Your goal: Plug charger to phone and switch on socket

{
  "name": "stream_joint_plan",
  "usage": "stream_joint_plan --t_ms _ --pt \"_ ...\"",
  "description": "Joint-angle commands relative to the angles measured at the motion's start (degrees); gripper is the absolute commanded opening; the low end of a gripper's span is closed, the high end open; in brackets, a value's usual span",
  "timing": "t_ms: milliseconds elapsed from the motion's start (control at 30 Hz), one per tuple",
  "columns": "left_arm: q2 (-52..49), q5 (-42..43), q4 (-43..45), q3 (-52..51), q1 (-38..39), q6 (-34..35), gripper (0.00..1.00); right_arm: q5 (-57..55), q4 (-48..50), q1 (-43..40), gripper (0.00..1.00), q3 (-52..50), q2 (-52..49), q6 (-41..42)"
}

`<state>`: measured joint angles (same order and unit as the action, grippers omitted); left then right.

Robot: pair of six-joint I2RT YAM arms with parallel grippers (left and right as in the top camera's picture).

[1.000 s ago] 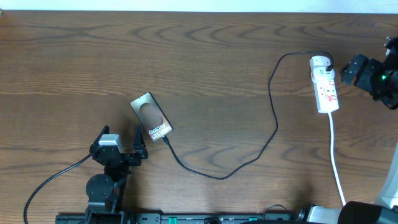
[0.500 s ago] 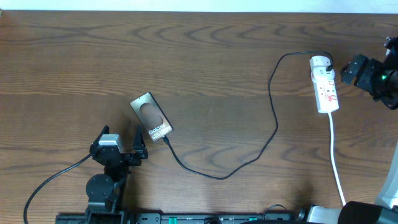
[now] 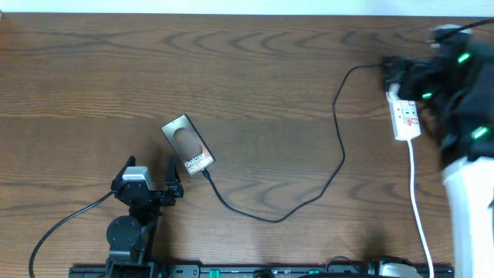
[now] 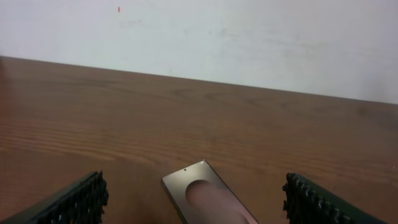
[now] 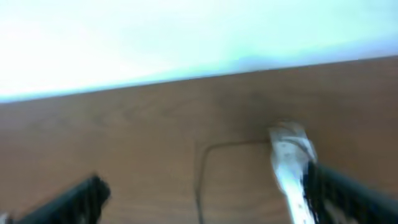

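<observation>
The bronze-brown phone lies flat at centre left, with its far end showing between my left fingers in the left wrist view. The black charger meets the phone's lower short edge, loops right and runs up to the top end of the white socket. My left gripper stands open just below-left of the phone, apart from it. My right gripper is motion-blurred over the socket's top end. In the right wrist view it is open, with the socket beside its right finger and the charger between the fingers.
The socket's thick white cord runs down to the front edge. The right arm's white body covers the right side of the table. Black robot cables lie at the front left.
The right arm has swung quickly left from the table's right edge onto the top end of the socket and is blurred. The left arm, phone and charger have not moved.
</observation>
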<state>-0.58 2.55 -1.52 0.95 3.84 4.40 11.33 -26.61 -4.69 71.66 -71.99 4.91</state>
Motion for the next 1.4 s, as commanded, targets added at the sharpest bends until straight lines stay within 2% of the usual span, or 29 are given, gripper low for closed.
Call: stream_joint_plan --t_ms 0,133,200,267,400,767,800,1000,1133,1167,1367 --pt "0.35 -2.14 -2.67 -0.72 -0.28 -0.76 0.89 0.98 13.88 8.15 0.99 -11.87 7.76 -8.68" --pt "0.35 -2.14 -2.67 -0.72 -0.28 -0.76 0.89 0.76 34.58 14.93 0.99 -26.10 14.36 -16.48" --pt "0.35 -2.14 -2.67 -0.72 -0.28 -0.76 0.89 0.57 41.68 16.48 0.99 -32.35 17.05 -17.35" --pt "0.35 -2.14 -2.67 -0.72 -0.28 -0.76 0.89 0.59 46.53 16.83 0.99 -38.42 19.85 -17.35" --pt "0.35 -2.14 -2.67 -0.72 -0.28 -0.76 0.89 0.42 49.46 16.72 0.99 -48.94 25.77 -17.38" --pt "0.35 -2.14 -2.67 -0.72 -0.28 -0.76 0.89 -2.45 49.68 16.61 0.99 -71.54 49.13 -17.38" --pt "0.35 -2.14 -2.67 -0.72 -0.28 -0.76 0.89 -3.17 45.53 16.57 0.99 -71.34 51.76 -17.22" --pt "0.35 -2.14 -2.67 -0.72 -0.28 -0.76 0.89 -5.09 34.51 15.54 0.99 -71.34 59.76 -16.35" --pt "0.35 -2.14 -2.67 -0.72 -0.28 -0.76 0.89 -10.23 23.12 14.69 0.99 -71.34 64.17 -8.85" --pt "0.35 -2.14 -2.67 -0.72 -0.28 -0.76 0.89 -11.47 22.08 14.47 0.99 -71.32 64.89 -6.80" --pt "0.35 -2.14 -2.67 -0.72 -0.28 -0.76 0.89 -11.41 22.10 13.51 0.99 -71.34 65.53 -7.10"
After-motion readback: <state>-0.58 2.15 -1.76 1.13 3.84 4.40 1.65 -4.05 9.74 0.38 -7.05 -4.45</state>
